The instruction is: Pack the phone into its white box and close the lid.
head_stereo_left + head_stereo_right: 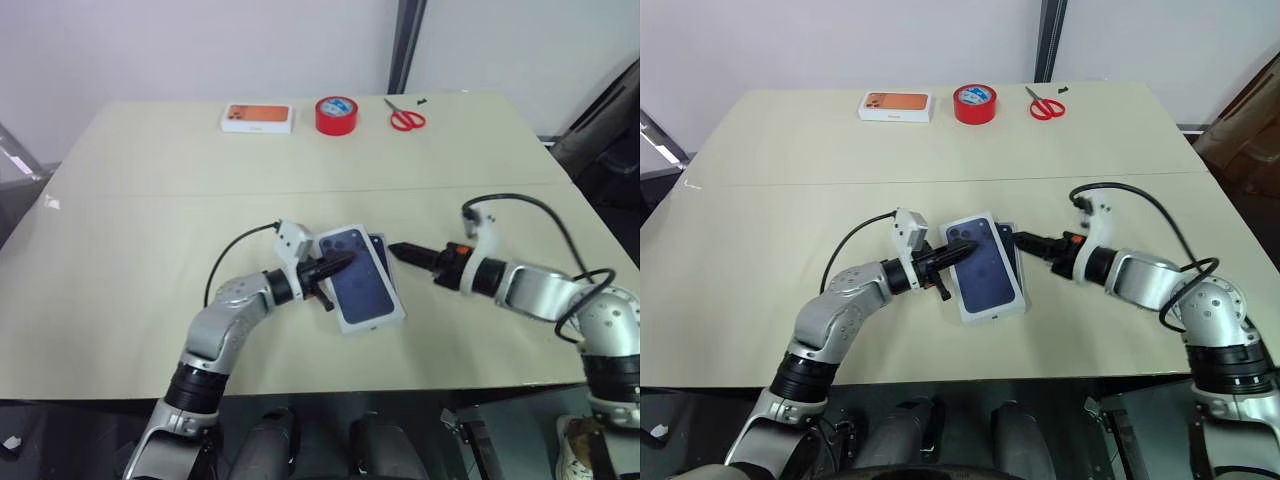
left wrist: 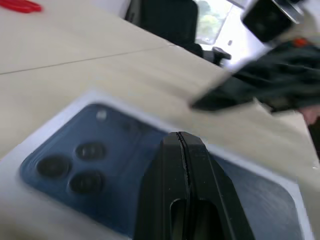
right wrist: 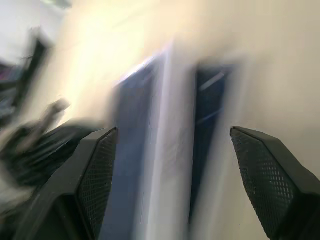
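Note:
The lid (image 1: pixel 358 280), white with a dark blue phone picture on top, lies slightly askew near the middle of the table. Along its right edge a narrow dark strip shows, which looks like the phone (image 1: pixel 387 265) underneath. The white box is partly hidden under the lid. My left gripper (image 1: pixel 349 259) is shut with nothing in it, and its tips hover over the lid's picture near the printed cameras (image 2: pixel 75 167). My right gripper (image 1: pixel 393 248) hovers just right of the lid, pointing at it. In the right wrist view its fingers (image 3: pixel 102 165) stand wide apart and open.
At the table's far edge lie a white box with an orange picture (image 1: pixel 257 118), a red tape roll (image 1: pixel 336 114) and red scissors (image 1: pixel 406 119). A seam (image 1: pixel 150 195) runs across the tabletop behind the lid.

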Action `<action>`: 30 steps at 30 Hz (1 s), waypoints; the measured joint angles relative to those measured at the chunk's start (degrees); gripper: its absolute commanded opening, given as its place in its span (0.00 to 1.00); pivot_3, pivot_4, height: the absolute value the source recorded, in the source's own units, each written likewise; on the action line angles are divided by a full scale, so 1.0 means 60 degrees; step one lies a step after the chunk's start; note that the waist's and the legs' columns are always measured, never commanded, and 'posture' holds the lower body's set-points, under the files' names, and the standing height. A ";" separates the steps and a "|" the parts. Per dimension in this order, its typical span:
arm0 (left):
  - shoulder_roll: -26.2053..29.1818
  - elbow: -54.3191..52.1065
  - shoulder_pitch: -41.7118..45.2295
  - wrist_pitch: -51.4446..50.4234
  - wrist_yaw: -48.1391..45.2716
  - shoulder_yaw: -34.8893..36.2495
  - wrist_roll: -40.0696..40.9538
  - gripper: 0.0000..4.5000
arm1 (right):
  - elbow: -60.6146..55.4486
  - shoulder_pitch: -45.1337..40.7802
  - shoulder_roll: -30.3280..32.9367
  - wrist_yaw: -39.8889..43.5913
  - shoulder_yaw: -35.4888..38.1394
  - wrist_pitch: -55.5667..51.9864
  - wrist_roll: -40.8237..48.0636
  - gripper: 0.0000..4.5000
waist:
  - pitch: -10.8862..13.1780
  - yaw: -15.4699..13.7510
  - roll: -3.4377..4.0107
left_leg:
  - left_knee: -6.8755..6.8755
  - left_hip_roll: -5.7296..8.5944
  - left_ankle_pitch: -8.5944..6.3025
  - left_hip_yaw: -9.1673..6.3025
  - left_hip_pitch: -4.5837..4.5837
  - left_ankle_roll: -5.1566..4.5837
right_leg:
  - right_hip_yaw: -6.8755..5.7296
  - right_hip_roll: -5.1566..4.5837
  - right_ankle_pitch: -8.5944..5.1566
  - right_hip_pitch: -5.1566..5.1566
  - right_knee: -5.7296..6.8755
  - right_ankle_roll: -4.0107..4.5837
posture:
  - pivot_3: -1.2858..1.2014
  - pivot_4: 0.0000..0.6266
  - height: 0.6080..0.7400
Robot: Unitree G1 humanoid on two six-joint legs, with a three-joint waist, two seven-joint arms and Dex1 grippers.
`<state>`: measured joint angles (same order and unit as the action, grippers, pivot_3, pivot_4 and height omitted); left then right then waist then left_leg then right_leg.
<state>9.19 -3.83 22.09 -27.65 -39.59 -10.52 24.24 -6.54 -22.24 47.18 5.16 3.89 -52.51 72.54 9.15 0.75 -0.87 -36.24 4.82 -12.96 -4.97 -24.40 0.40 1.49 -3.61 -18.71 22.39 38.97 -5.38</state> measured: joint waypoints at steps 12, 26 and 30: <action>0.2508 -0.0767 -0.0417 -0.1057 -0.0863 0.0823 0.0367 0.00 | -0.0859 0.0252 -0.0161 0.3034 -0.1956 0.2484 -0.5825 0.00 | 0.0001 -0.0010 0.0002 | 0.0001 -0.0010 0.0000 0.0001 0.0001 0.0004 | 0.0009 0.0004 0.0000 0.0007 -0.0002 0.0001 | 0.52 0.24 0.95; 0.1914 -0.0852 -0.1299 -0.1515 -0.0416 0.0029 0.0051 0.00 | -0.1111 0.0879 -0.0639 0.5068 -0.2310 0.3083 -0.7499 0.00 | 0.0003 -0.0174 0.0004 | -0.0003 -0.0005 0.0000 -0.0003 0.0001 0.0008 | 0.0008 -0.0007 0.0001 0.0005 -0.0005 0.0003 | 0.52 0.24 0.95; 0.1299 -0.0381 -0.1005 -0.1143 -0.0016 -0.0114 -0.0367 0.00 | -0.1271 0.1001 -0.0676 0.5167 -0.2031 0.3084 -0.7691 0.00 | 0.0003 -0.0234 0.0004 | -0.0007 -0.0003 0.0000 -0.0003 0.0001 0.0007 | 0.0007 -0.0007 0.0002 0.0002 -0.0005 0.0003 | 0.52 0.24 0.95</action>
<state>16.98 -6.12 16.06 -34.51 -39.69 -11.20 22.03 -14.16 -16.23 43.12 36.16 -8.30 -34.00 26.39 9.17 -0.66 -0.84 -36.28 4.80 -12.96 -4.98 -24.40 0.44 1.54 -3.66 -18.70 22.40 38.94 -5.36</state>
